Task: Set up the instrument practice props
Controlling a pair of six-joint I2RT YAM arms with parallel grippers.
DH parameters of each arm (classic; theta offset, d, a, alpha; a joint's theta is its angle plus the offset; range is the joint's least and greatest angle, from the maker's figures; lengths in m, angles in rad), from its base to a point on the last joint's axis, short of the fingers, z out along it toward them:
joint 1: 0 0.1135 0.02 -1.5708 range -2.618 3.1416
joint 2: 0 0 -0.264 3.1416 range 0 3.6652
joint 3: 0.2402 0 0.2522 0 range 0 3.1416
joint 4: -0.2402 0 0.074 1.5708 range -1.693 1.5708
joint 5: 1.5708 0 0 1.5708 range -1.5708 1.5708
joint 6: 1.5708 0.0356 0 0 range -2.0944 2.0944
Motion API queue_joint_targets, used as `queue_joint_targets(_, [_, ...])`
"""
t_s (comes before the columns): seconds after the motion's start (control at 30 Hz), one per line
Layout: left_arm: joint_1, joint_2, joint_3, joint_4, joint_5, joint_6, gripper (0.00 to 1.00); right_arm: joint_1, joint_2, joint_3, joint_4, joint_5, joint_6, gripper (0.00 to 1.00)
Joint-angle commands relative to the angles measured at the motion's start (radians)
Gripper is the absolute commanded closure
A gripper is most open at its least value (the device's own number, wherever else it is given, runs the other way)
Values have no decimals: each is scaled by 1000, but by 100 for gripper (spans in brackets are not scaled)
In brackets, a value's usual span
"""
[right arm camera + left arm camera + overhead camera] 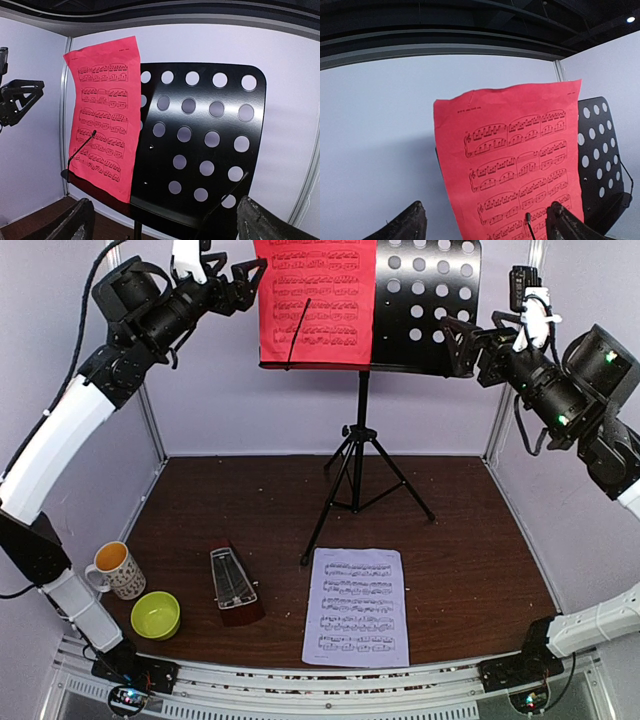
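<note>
Dark-brown wood-grain tabletop [470, 540], flecked with pale specks, boxed in on three sides by plain lilac-white wall panels [250, 410] set between thin metal posts; ribbed metal rail along the near edge, with both arm bases bolted to it. Overhead in the left wrist view, dark beams and one small bright light in the top right corner. At the back centre, black tripod music stand [420, 300], legs splayed on the wood, perforated desk raised high. On the left half of that desk, red sheet of music [315, 300], upright on the ledge, a thin black wire retainer [298, 332] slanting across its lower part; right half of the desk bare, round holes showing. Flat on the wood in front of the tripod and near the front edge, white sheet of music [355, 605], printed side up. Just left of it, small dark-wood pyramid metronome [233, 585], upright. Further left, yellow-green bowl [155, 615] and, behind it, patterned white mug [118, 570] with an orange inside. Left gripper [250, 280] held high beside the red sheet's left edge, fingers spread wide, nothing between them, not touching the paper. Right gripper [458, 345] held high near the desk's right edge, likewise spread and empty, facing the stand and clear of it in its own wrist view.
</note>
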Motion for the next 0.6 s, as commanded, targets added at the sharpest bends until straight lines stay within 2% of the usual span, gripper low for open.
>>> queue_joint_targets(0.0, [2, -99, -130, -89, 47, -56, 15, -12, -74, -55, -123, 14, 124, 0])
queue_joint_targets(0.3, [-25, -294, -528, -198, 118, -140, 17, -26, -226, -281, -252, -45, 345, 0])
queue_joint_targets(0.57, [-229, -332, -773, -350, 71, -123, 18, -27, -269, -536, -348, -193, 593, 4])
